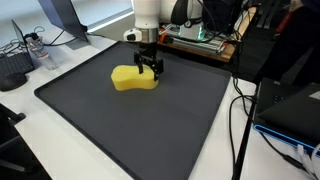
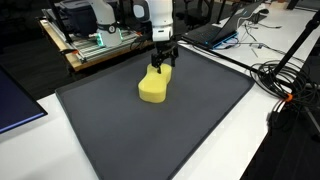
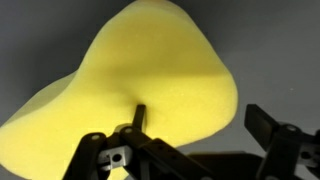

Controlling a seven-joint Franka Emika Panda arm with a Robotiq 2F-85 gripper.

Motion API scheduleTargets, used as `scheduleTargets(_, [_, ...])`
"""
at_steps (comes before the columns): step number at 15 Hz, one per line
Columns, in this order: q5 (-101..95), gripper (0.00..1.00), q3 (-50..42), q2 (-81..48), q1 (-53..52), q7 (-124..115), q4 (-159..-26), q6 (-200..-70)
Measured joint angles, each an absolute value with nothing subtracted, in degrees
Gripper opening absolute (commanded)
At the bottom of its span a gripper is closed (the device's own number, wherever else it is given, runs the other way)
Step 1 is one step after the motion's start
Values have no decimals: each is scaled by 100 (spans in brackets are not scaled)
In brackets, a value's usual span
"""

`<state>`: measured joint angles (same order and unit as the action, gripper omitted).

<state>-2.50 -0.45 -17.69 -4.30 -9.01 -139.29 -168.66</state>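
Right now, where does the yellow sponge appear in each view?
In an exterior view: yellow sponge left of centre on the dark mat.
In an exterior view: sponge at the mat's upper middle.
Wrist view: sponge fills most of the picture.
Shared landmark: the open gripper right at the sponge.

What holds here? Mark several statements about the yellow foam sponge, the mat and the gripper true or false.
1. The yellow foam sponge lies on the dark grey mat. True.
2. The gripper is shut tight on the sponge. False: its jaws stand open, and in the wrist view one finger is off to the side of the foam.
3. The gripper is at one end of the sponge, not over its middle. True, as seen in both exterior views.
4. A second sponge lies on the mat. False: only the one sponge is there.
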Motion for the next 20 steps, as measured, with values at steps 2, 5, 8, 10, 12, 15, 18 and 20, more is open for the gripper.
scheduleTargets(2, [-491,100,-135,-1769,-489,-754,-14114,-17173])
scheduleTargets(5, [-787,100,-340,-1777,-622,-547,-14277,-17476])
scheduleTargets(8, [-968,75,-587,-1808,-818,-439,-14321,-17550])
scheduleTargets(10, [-1002,66,-654,-1834,-882,-347,-14322,-17551])
scheduleTargets(12, [-1010,51,-674,-1843,-890,-254,-14321,-17551])
scheduleTargets(15, [-1011,33,-643,-1835,-888,-166,-14320,-17550])
scheduleTargets(18, [-1011,14,-625,-1830,-888,-111,-14320,-17550])
scheduleTargets(20, [-1011,8,-615,-1830,-888,-84,-14320,-17547])
